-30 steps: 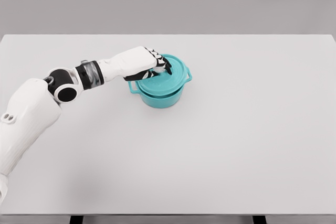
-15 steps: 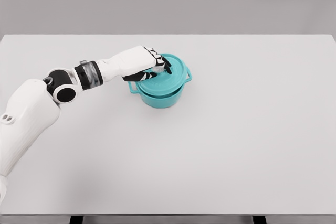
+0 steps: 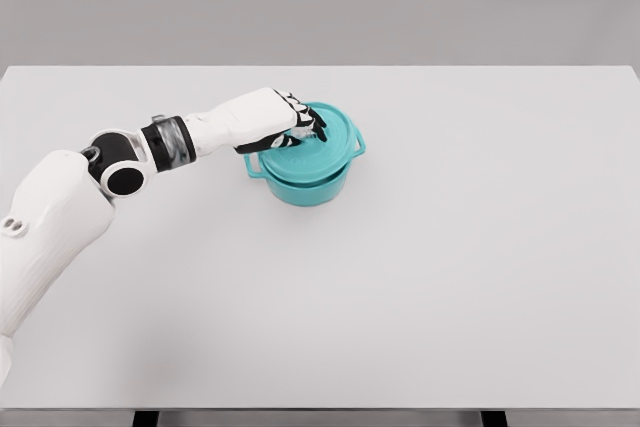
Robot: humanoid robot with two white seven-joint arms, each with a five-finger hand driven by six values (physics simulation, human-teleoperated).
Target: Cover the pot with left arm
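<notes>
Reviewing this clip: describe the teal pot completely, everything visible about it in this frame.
The pot is a round, squat teal casserole with a matte enamel look, standing upright on the white table, left of centre toward the far side. A matching teal lid sits on top, not fully seated, with a dark gap at the front rim. Small loop handles show at its left and right. The left hand lies over the lid, fingers curled around its knob, which is mostly hidden.
</notes>
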